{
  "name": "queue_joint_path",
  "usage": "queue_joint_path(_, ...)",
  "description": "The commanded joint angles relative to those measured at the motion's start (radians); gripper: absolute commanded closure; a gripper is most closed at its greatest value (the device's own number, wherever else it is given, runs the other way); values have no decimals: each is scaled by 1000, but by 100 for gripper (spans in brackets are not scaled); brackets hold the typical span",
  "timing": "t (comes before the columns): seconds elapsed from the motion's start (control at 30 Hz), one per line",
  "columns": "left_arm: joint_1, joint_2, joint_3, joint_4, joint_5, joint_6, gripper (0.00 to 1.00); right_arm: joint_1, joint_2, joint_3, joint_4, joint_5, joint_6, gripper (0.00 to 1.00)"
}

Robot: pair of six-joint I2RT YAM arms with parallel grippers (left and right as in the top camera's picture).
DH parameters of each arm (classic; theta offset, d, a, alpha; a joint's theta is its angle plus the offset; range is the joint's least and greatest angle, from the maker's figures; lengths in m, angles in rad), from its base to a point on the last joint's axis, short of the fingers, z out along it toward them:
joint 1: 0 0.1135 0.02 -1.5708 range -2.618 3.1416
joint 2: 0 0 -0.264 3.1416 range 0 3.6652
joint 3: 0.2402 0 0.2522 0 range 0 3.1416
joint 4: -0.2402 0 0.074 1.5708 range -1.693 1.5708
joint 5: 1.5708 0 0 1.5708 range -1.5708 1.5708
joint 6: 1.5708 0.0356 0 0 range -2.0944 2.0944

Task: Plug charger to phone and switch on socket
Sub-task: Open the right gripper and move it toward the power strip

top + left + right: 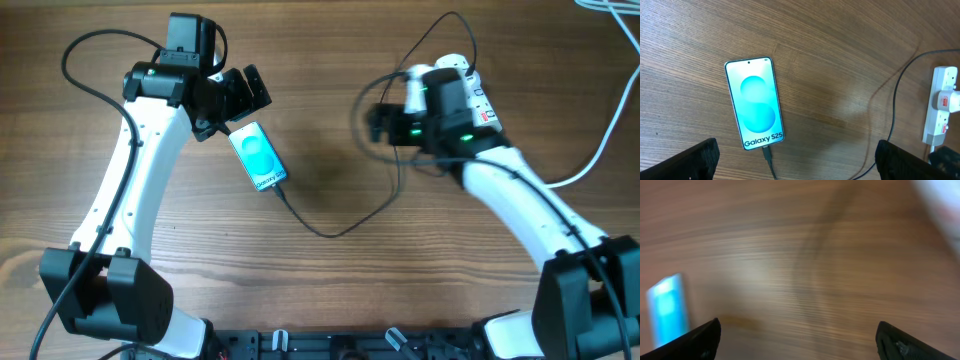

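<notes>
While left claw [797,151] and right claw [798,330] gape, one phone [755,105] lies.

The overhead camera looks straight down on the wooden tabletop [320,290] from well above, with the bases of the left arm [130,190] and right arm [530,205] at 7 and 5 o'clock. The left wrist camera hangs near the tabletop, facing down, with the phone [755,102] left of centre and the power strip [940,107] at 3 o'clock. The right wrist camera, blurred, also faces the tabletop, with the phone at 8 o'clock. All three views share the phone.
</notes>
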Motion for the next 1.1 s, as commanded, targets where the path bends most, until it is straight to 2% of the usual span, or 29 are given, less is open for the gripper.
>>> queue_joint_path(0.0, 3, -18, 7, -1, -10, 8, 0, -126, 3, 2, -55, 111, -19, 0)
queue_joint_path(0.3, 3, -18, 7, -1, -10, 8, 0, -354, 25, -40, -103, 119, -19, 0)
queue_joint_path(0.57, 3, -18, 7, -1, -10, 8, 0, -401, 25, -44, -86, 108, -18, 0)
queue_joint_path(0.6, 3, -18, 7, -1, -10, 8, 0, -401, 25, -43, -79, 92, -24, 13)
queue_joint_path(0.63, 3, -18, 7, 0, -10, 8, 0, -401, 25, -43, -73, 72, -46, 37)
queue_joint_path(0.67, 3, -18, 7, -1, -10, 8, 0, -402, 25, -37, -66, 50, -64, 70)
queue_joint_path(0.7, 3, -18, 7, 0, -10, 8, 0, -403, 25, -22, -81, 51, -51, 96)
queue_joint_path(0.83, 3, -18, 7, 0, -10, 8, 0, -404, 25, 118, -214, 76, -43, 96)
queue_joint_path(0.9, 3, -18, 7, 0, -10, 8, 0, -404, 27, 280, -336, 78, -43, 96)
queue_joint_path(1.07, 3, -18, 7, -1, -10, 8, 0, -404, 101, 563, -518, 77, -47, 96)
